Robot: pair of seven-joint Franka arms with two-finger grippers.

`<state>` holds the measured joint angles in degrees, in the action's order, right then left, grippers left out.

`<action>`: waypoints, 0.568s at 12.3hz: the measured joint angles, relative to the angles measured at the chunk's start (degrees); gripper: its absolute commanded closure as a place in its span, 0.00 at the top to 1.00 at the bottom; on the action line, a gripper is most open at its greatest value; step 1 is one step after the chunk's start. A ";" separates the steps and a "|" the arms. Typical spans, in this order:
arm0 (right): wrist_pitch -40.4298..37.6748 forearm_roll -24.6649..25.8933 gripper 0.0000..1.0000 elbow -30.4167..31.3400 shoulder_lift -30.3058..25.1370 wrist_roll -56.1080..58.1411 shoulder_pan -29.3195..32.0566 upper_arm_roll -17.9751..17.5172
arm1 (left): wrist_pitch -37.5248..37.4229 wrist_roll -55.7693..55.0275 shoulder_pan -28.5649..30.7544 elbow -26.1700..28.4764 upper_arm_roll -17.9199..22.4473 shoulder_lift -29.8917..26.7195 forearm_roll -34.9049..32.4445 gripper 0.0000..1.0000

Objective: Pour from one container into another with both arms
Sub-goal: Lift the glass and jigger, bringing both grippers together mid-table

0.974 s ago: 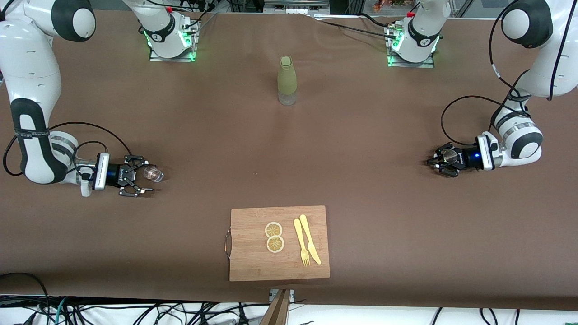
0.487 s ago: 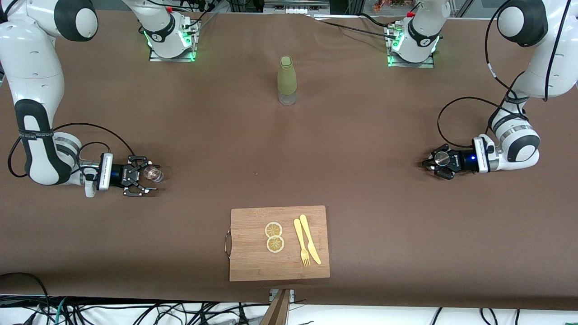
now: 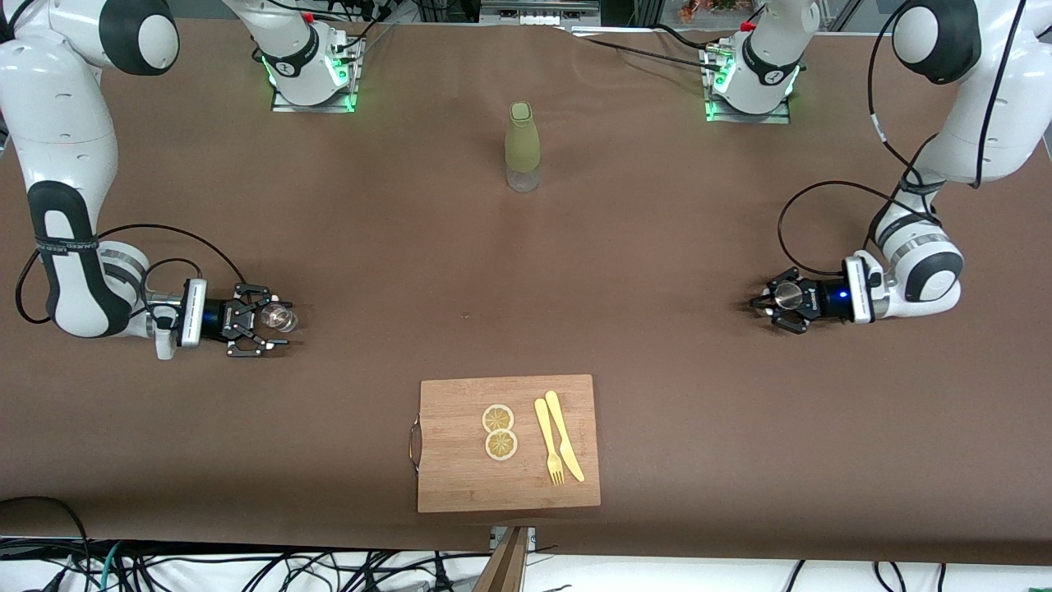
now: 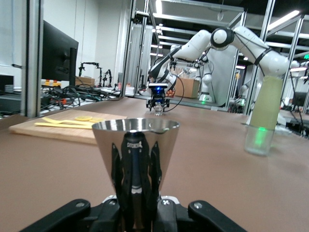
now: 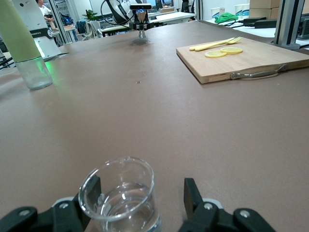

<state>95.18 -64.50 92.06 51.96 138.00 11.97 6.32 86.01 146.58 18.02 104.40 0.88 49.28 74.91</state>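
My left gripper (image 3: 777, 300) stays clamped on the jigger (image 3: 791, 295) and has slid toward the middle. My right gripper (image 3: 265, 319), fingers narrowing but still apart, straddles the glass (image 3: 279, 317) on the tabletop (image 3: 526, 271). Grip comes next.

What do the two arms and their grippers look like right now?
Both arms are glossy white with black joint caps and loose black cables. The left gripper and right gripper are black, on white wrist units with a blue light. Green lights glow at both bases.
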 measured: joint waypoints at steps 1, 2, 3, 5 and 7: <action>0.00 0.18 0.79 0.00 0.00 0.00 0.00 0.00 | -0.02 -0.18 -0.81 0.40 -0.46 -0.03 1.04 0.00; -0.02 0.36 0.79 0.00 0.00 0.00 0.00 0.01 | -0.02 -0.26 -2.07 0.73 -0.68 -0.04 2.43 0.00; -0.02 0.43 0.77 0.00 0.00 0.00 0.01 0.02 | -0.02 -0.31 -3.62 0.89 -0.77 -0.04 3.35 0.00; -0.02 0.48 0.68 0.00 0.00 0.01 0.02 0.03 | 0.09 -0.48 -6.81 0.92 -0.80 -0.12 5.46 0.00; -0.02 0.54 0.56 0.00 0.00 0.05 0.02 0.05 | 1.16 -1.18 -9.77 0.92 -0.80 -0.22 8.32 0.00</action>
<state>95.16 -63.97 92.05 51.96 138.05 11.99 6.37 87.18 145.39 8.25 105.33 0.08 49.06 83.23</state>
